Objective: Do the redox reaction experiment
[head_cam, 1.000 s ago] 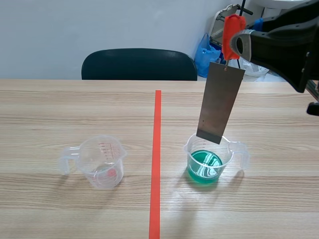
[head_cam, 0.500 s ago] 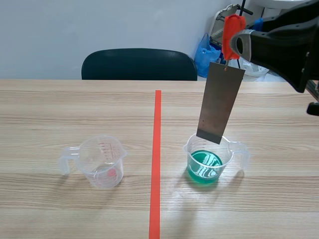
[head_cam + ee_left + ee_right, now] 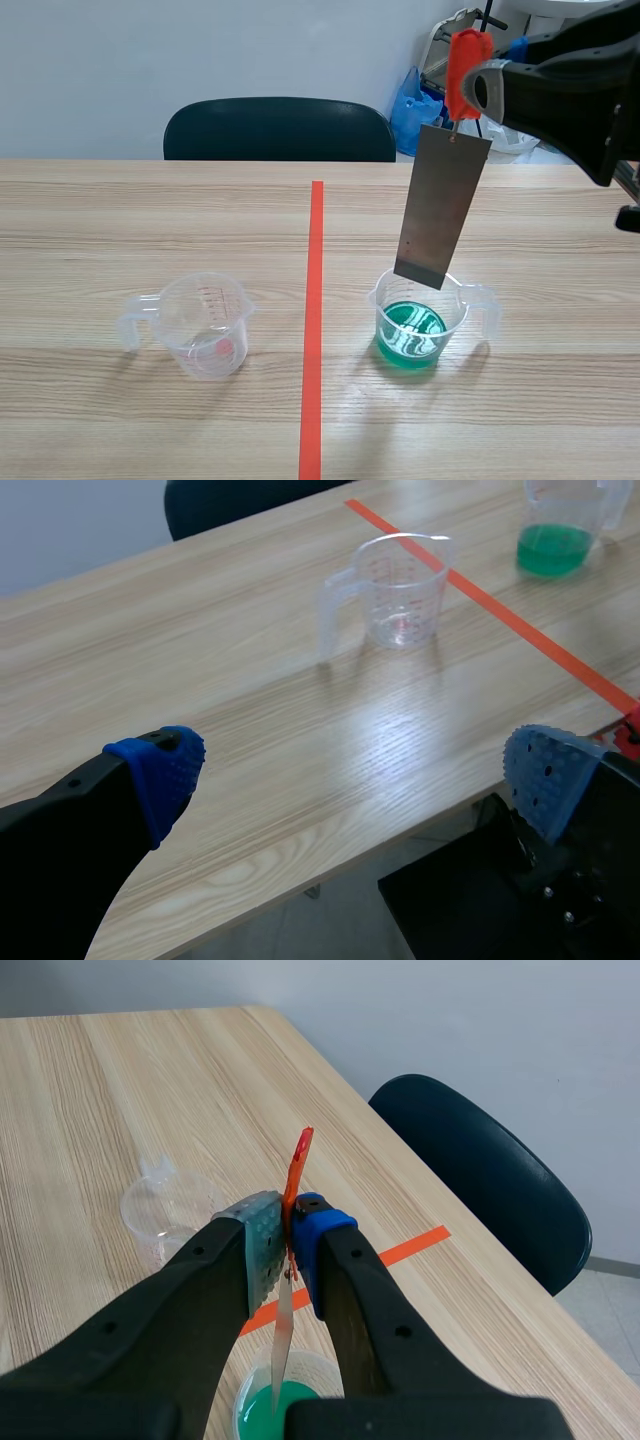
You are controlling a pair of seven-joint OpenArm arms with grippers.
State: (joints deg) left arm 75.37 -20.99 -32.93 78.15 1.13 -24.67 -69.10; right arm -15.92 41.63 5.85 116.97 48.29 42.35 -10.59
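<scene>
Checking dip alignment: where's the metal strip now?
Scene view: the metal strip hangs from its orange-red tab in the right end effector, lower edge over the measuring cup of green liquid, right of the orange-red tape line.

Thick black fingers point(image 3: 70, 860) with dotted blue pads point(image 3: 165, 770), one right-hand pad point(image 3: 262, 1245) grey-green

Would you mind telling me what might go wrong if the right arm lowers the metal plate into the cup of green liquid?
1. The metal plate hangs tilted over the measuring cup. Lowered like this, it may catch the rim and tip the cup, spilling the green liquid.
2. The right gripper pinches only the small red tab at the plate's top, so the plate could swing or slip out.
</scene>
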